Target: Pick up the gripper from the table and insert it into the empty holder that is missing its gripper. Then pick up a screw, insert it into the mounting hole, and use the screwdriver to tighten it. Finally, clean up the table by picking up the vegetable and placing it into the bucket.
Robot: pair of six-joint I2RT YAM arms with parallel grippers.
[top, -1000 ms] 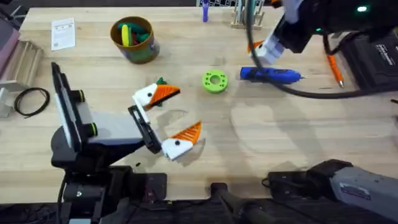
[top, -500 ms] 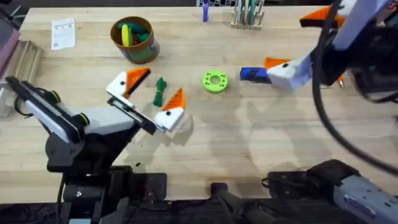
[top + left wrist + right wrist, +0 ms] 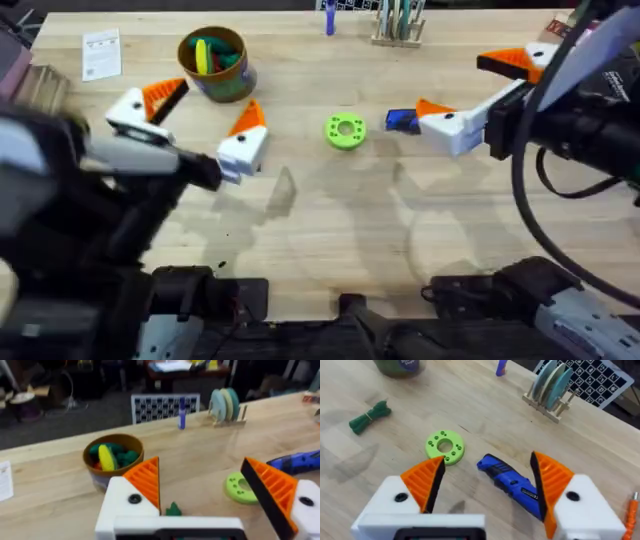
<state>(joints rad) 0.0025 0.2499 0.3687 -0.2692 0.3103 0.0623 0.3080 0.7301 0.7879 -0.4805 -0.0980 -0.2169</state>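
Screwdriver point(image 3: 507, 479) lies on the table between right jaws' spread fingers.

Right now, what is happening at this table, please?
Two robot arms hover over a wooden table, both grippers open and empty. The left gripper is near the bucket, which holds toy items. The right gripper is above the blue screwdriver, which lies beside the green ring disc. The dark-green vegetable lies on the table, not yet in the bucket.

Robotics lab: pale wooden workbench point(image 3: 330, 240); black-and-white checkerboard calibration board point(image 3: 165, 407) behind it, cluttered dim room beyond.
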